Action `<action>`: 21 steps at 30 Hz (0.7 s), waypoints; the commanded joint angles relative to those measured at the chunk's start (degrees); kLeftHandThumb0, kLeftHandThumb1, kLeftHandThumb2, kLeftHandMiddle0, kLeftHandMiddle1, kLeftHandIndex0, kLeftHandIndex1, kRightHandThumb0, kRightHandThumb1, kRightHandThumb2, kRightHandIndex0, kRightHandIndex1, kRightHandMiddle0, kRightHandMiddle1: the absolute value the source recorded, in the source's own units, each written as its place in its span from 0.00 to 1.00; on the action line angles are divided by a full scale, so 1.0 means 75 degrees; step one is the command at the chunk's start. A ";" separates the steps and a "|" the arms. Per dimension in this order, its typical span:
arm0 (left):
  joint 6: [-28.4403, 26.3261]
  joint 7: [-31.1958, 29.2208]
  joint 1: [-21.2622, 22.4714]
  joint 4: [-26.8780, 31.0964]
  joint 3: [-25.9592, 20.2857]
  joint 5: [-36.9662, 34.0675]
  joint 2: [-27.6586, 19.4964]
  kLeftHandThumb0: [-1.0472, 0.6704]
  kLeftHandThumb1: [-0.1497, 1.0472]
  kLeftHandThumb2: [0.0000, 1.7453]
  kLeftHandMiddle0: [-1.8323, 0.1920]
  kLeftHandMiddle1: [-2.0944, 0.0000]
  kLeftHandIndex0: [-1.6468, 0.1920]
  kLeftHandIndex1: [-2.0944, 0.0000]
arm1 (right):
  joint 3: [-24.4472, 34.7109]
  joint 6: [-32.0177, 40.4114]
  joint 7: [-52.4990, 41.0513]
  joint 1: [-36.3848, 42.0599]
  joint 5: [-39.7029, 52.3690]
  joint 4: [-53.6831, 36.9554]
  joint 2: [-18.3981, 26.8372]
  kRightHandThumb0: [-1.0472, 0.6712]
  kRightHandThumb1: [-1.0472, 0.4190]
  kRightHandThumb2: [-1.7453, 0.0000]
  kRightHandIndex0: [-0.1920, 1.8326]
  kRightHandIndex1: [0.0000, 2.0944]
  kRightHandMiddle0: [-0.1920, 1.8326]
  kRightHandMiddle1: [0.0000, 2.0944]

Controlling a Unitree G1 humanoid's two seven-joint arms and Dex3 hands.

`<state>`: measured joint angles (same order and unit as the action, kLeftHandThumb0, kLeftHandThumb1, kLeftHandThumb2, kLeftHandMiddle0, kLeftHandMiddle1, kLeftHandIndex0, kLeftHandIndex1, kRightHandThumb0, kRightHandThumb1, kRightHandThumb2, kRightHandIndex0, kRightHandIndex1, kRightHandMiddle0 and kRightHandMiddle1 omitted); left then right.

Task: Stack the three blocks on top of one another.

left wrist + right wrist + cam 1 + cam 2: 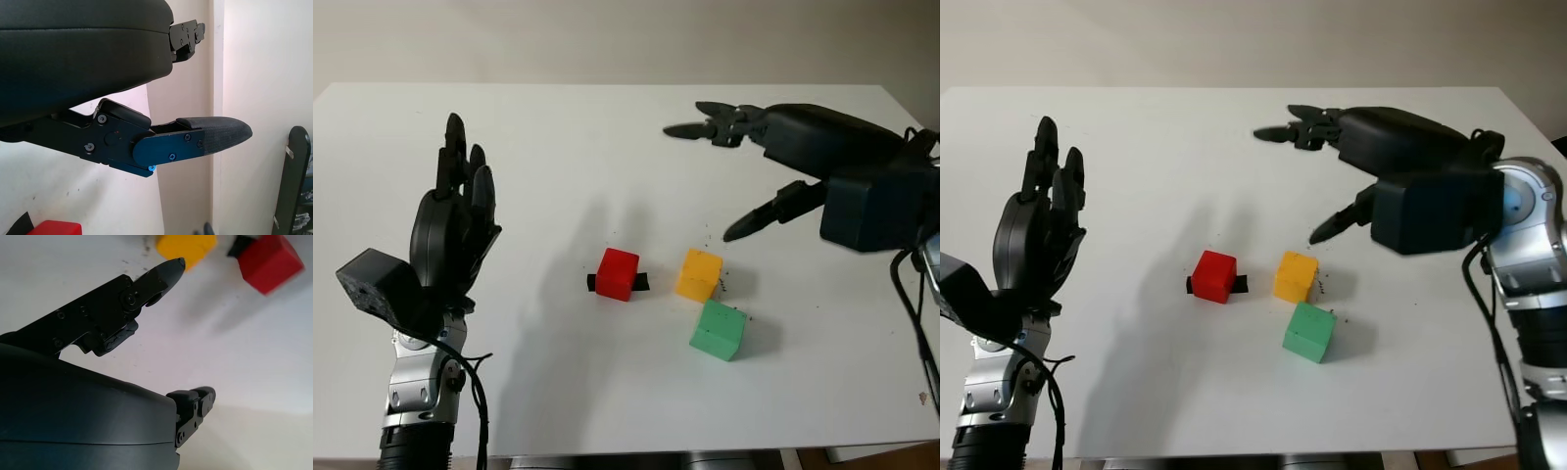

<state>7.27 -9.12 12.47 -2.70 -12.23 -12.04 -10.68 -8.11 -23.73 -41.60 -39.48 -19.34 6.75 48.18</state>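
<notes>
Right robot hand (1317, 181) empty, unclenched above the small yellow cube block (1295, 276). I judge it light, rigid; I'd pinch opposite flat sides. Left robot hand (455, 220) empty, parked well apart.

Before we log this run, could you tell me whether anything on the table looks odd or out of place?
Two small things. A black piece sticks out from either side of the red block; what it is, I cannot tell. Dark specks dot the table by the yellow block. The green block looks fine.
</notes>
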 commanded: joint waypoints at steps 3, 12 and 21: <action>-0.0094 0.0067 0.0003 0.0104 0.0009 0.0079 -0.0034 0.15 1.00 0.32 0.98 0.97 0.99 0.97 | -0.0431 -0.1566 0.0058 -0.0541 -0.0772 0.0432 0.0493 0.33 0.24 0.97 0.15 0.05 0.32 0.06; -0.0302 0.0053 -0.0124 0.0312 0.0071 0.0116 -0.0007 0.16 1.00 0.32 0.98 0.97 0.98 0.97 | -0.0668 -0.2696 0.0337 -0.0424 -0.1229 0.0778 0.0481 0.30 0.24 0.97 0.16 0.03 0.35 0.06; -0.0395 0.0115 -0.0191 0.0447 0.0112 0.0253 -0.0035 0.17 1.00 0.33 0.97 0.97 0.98 0.97 | -0.0806 -0.2820 0.0632 0.0210 -0.1282 0.0957 0.0277 0.33 0.19 0.96 0.13 0.02 0.32 0.03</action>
<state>4.43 -8.36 11.57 -0.73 -11.69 -10.72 -10.70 -13.94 -44.29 -37.87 -38.62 -28.84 13.37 50.76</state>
